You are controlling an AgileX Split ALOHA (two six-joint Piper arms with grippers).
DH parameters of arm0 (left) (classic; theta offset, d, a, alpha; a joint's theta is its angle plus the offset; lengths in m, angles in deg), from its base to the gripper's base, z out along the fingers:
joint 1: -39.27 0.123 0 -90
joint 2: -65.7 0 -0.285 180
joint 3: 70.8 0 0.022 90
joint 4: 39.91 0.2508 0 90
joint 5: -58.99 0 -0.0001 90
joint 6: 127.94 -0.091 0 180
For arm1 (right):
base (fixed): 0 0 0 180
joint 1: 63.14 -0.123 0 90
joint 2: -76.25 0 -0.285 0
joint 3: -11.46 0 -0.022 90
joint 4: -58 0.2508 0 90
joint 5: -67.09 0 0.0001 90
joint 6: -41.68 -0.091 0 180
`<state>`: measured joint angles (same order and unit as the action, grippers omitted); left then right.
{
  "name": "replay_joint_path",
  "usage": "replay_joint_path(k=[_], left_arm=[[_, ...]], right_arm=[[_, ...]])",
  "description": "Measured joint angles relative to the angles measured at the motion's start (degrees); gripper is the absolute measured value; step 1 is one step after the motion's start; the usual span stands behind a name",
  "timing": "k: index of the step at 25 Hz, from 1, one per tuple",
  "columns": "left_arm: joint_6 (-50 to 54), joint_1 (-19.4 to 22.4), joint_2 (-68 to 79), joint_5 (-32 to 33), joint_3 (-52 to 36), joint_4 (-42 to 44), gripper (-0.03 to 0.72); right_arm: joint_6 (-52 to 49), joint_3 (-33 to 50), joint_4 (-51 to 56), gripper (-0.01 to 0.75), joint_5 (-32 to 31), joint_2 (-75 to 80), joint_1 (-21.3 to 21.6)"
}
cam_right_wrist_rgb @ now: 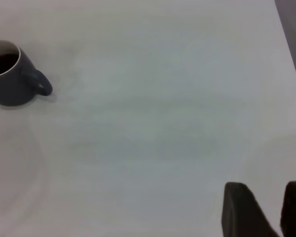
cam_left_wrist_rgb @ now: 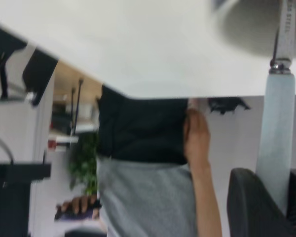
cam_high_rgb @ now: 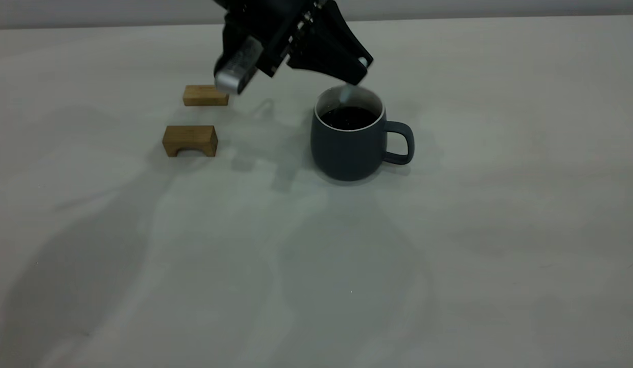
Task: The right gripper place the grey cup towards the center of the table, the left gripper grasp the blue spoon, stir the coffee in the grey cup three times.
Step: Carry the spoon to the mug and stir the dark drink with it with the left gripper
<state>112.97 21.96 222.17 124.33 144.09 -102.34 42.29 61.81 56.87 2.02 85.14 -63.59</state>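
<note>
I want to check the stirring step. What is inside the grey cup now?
The grey cup holds dark coffee. The blue spoon, held by the left gripper, reaches down into it. The spoon's bowl is hidden under the liquid.

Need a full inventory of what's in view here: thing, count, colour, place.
grey cup: 1, dark blue-grey, mid-table, handle toward the right arm's side
coffee: dark, in the cup
blue spoon: 1, pale blue handle, held over the cup
wooden blocks: 2, tan, beside the cup on the left arm's side
table: pale grey
person: 1, behind the table
left gripper: black, above the cup, gripping the spoon
right gripper: dark, open, away from the cup
</note>
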Motion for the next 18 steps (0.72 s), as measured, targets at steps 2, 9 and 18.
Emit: replay_joint_path(k=[2, 9, 18], left_arm=[[-1.51, 0.12, 0.0, -0.99, 1.63, 0.23, 0.176], [-3.64, -2.17, 0.92, 0.14, 2.61, -1.19, 0.176], [0.95, -1.2, 2.06, 1.58, 3.04, 1.65, 0.176]], right_arm=[[-0.06, 0.0, 0.0, 0.237, 0.0, 0.0, 0.0], [-0.06, 0.0, 0.0, 0.237, 0.0, 0.0, 0.0], [0.0, 0.0, 0.0, 0.237, 0.0, 0.0, 0.0]])
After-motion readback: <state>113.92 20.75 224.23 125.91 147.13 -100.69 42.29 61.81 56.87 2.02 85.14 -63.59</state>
